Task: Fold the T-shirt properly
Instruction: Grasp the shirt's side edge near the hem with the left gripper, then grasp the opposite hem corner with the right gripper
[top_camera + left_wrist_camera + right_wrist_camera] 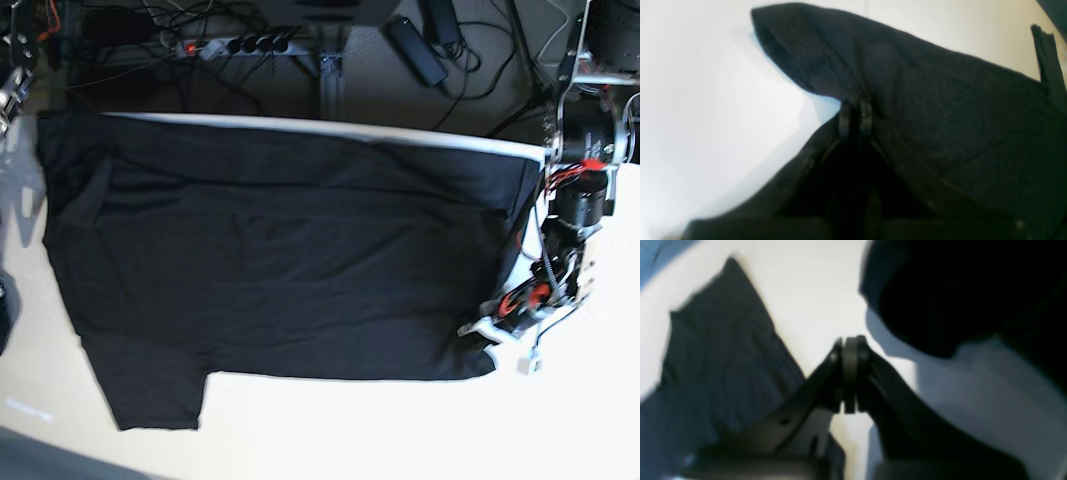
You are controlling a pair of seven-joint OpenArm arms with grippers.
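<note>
lying flat across the table (330,420), the shirt (280,270) shows only plain black fabric in the base view, with soft creases running along its length. nearest the camera, one short sleeve (150,395) juts toward the front edge, and the cloth runs from there to just short of the table's far edge. at the base view's right, the left claw (488,330) sits low at the shirt's near corner. its wrist view shows the two fingertips (866,117) pressed together on a raised ridge of the black cloth, so the left claw (855,118) is clenched on the shirt, which peaks up from the white surface around it. the right claw (850,350) appears only in its own blurred wrist view: the tips meet with nothing visible between them, clenched on nothing, probably above bare table, with dark fabric lying to either side. beyond the table, cables (250,45) lie on the floor.
</note>
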